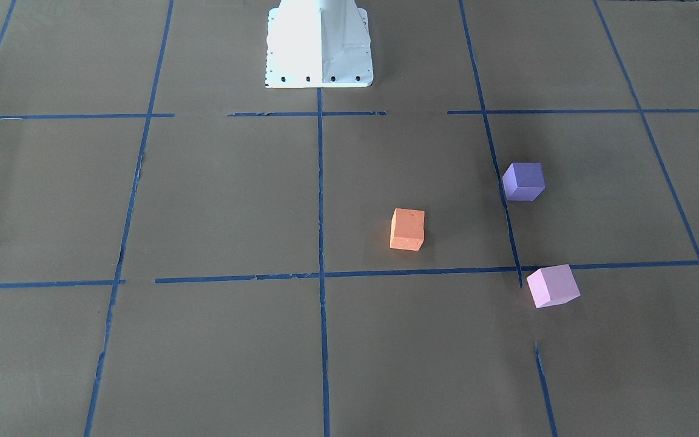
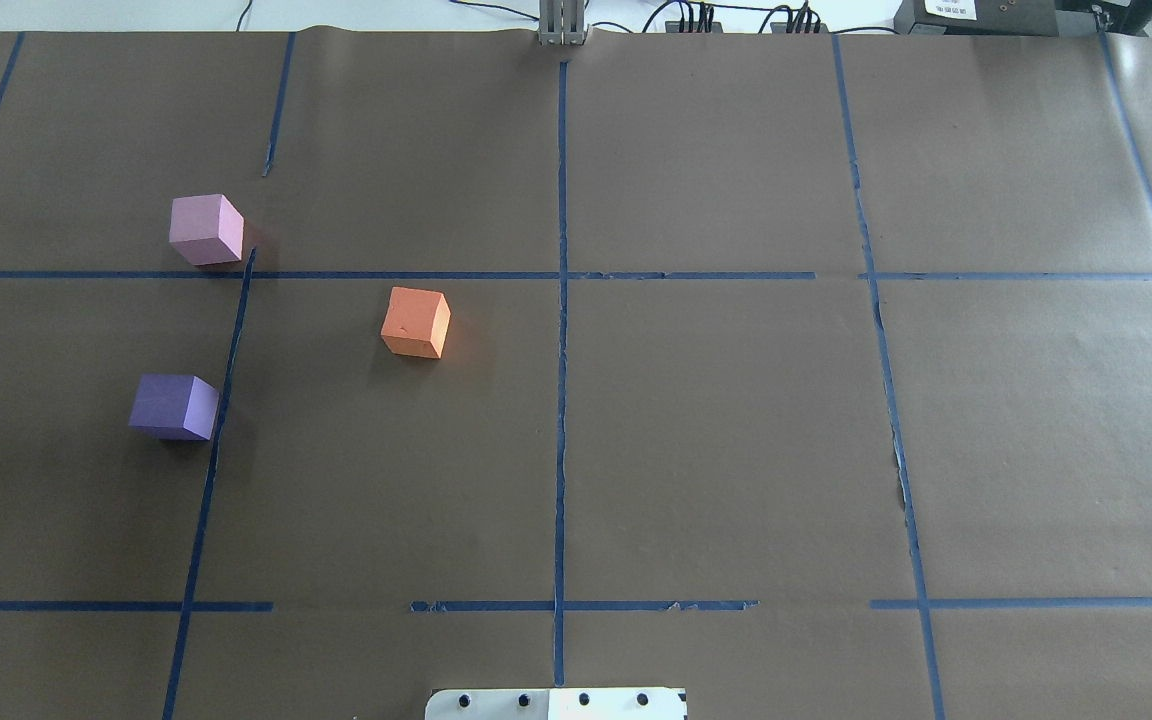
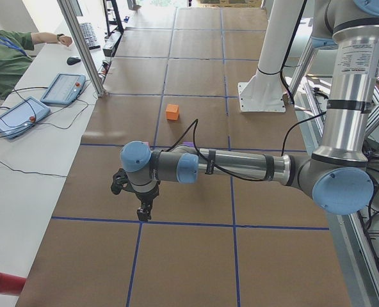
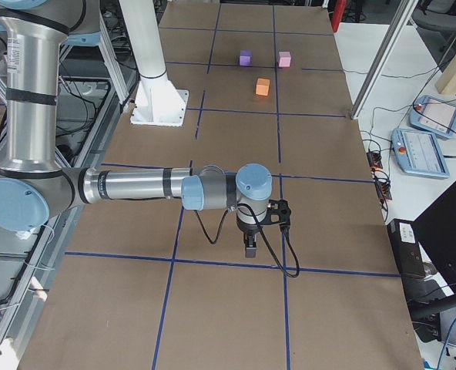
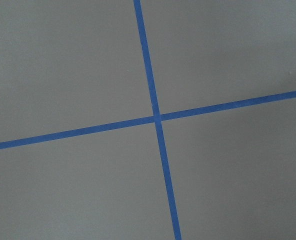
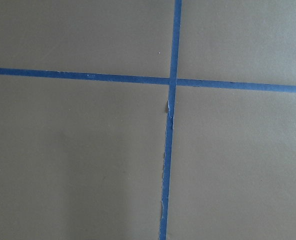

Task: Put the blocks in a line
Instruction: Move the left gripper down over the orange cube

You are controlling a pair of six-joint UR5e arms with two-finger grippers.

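Observation:
Three foam blocks lie apart on the brown table. The orange block (image 1: 407,229) (image 2: 415,322) sits nearest the centre line. The dark purple block (image 1: 523,181) (image 2: 174,406) lies on my left side, closer to my base. The pink-lilac block (image 1: 553,285) (image 2: 205,229) lies farther out, beside a tape crossing. My left gripper (image 3: 145,211) hangs over bare table far from the blocks, and I cannot tell if it is open. My right gripper (image 4: 249,248) hangs over the table's right end, and its state cannot be told either. Both wrist views show only tape crossings.
Blue tape lines (image 2: 562,300) divide the table into squares. My white base plate (image 1: 319,45) stands at the table's near edge. A side bench holds teach pendants (image 3: 63,88) (image 4: 420,150), cables and a person's arm (image 3: 45,38). Metal posts (image 3: 80,45) stand at its edge.

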